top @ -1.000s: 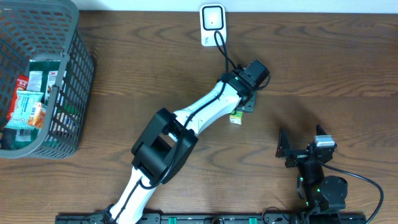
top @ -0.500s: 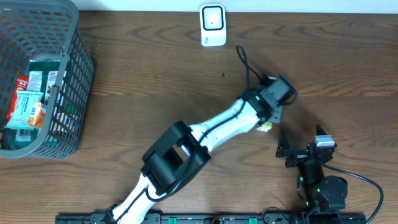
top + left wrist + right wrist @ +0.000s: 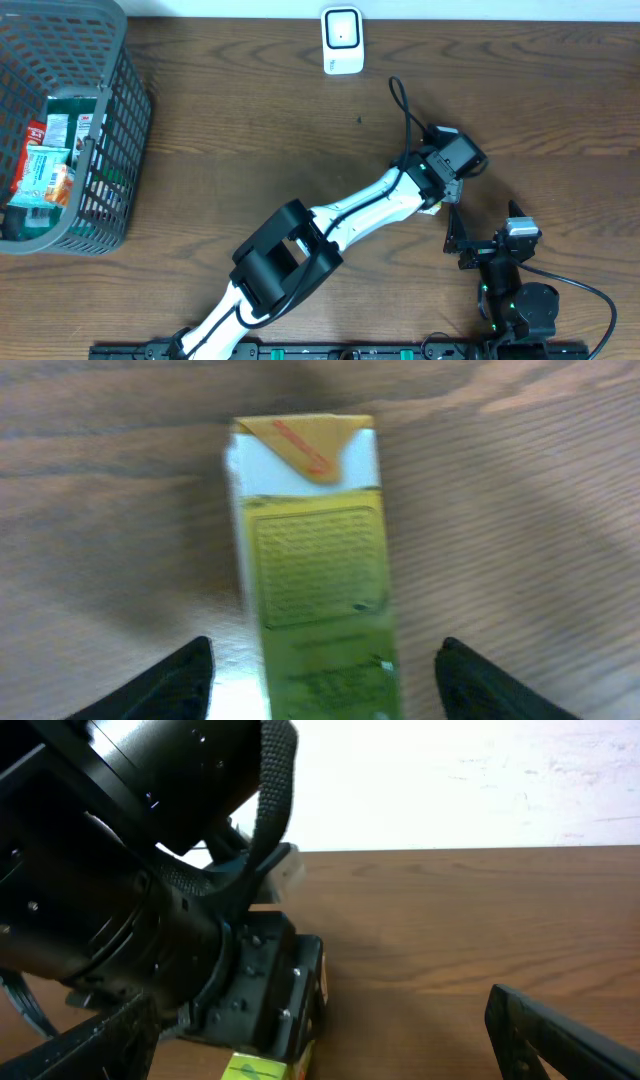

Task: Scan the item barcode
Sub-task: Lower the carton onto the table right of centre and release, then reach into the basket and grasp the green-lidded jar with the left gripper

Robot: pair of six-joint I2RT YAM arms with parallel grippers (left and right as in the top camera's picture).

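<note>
**Carton let go beside the right arm**

Nearest the base, the right gripper (image 3: 483, 226) waits empty, jaws wide apart. Just beside it, the left gripper (image 3: 325, 682) has swung away from the scanner (image 3: 341, 40) and spread its fingers. The yellow carton (image 3: 315, 560) lies released between them on the table (image 3: 200, 180). The scan looks done.

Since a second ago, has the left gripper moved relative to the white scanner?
Yes. In the overhead view the left gripper has swung down and to the right, away from the white scanner, and now sits close to the right gripper.
</note>
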